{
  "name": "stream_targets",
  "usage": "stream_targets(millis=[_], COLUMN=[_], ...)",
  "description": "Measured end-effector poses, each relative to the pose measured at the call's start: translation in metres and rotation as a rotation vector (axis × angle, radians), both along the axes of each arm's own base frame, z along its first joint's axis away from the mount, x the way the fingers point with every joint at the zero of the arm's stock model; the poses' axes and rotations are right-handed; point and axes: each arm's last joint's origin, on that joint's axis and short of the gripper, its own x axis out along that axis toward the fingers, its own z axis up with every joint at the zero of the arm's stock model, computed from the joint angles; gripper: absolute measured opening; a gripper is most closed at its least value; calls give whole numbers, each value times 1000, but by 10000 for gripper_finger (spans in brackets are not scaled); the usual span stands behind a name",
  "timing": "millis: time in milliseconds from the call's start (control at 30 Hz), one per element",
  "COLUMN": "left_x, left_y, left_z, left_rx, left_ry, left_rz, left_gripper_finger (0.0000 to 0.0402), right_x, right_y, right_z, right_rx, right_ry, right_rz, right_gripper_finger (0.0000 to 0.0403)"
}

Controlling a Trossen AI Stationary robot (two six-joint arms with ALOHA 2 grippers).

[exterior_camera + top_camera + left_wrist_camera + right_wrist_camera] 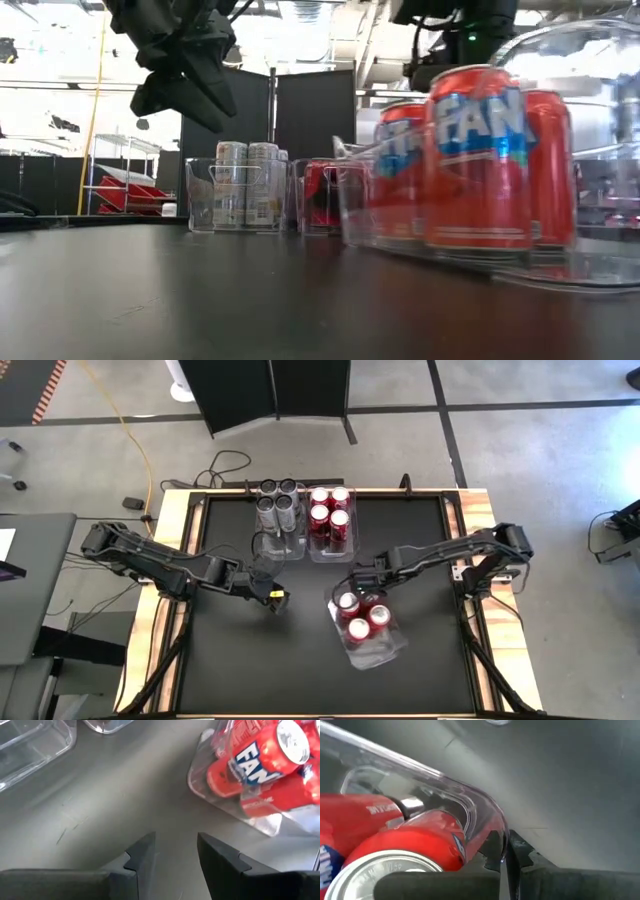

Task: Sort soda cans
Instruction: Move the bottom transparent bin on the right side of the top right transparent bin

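My right fingers (506, 851) are clenched on the clear rim of the near bin (385, 652), whose red cans (359, 628) stand upright just behind that wall, "FAN" legible in white on blue. My left fingers (175, 851) hover released and empty above the bare desk (125, 795), that bin ahead of them. Farther off, silver cans (278, 502) and more red cans (329, 514) fill two bins. The right arm is nearer the load.

Lab or workshop — concrete floor (520, 450), trailing cables (135, 450), metal shelving (125, 170).
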Motion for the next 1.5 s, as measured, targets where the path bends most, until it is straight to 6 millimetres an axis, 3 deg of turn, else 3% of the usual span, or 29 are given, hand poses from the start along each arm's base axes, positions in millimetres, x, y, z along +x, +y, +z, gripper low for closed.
stream_targets(millis=[400,700,1067,1500], left_x=[-2,-2,-3,-22], left_y=[-4,-4,-3,1], left_z=[-1,-1,-2,-14], left_rx=[18,31,90,174], left_ry=[13,17,44,304], left_rz=[-34,-46,-106,-193], left_gripper_finger=[139,139,139,139], right_x=[-63,-88,-95,-107], right_y=[-3,-21,-74,-154], right_z=[0,-1,1,-1], right_rx=[10,-2,-68,-101], right_ry=[-85,-124,-112,-198], right_rz=[-201,-333,-471,-642], right_gripper_finger=[13,12,12,12])
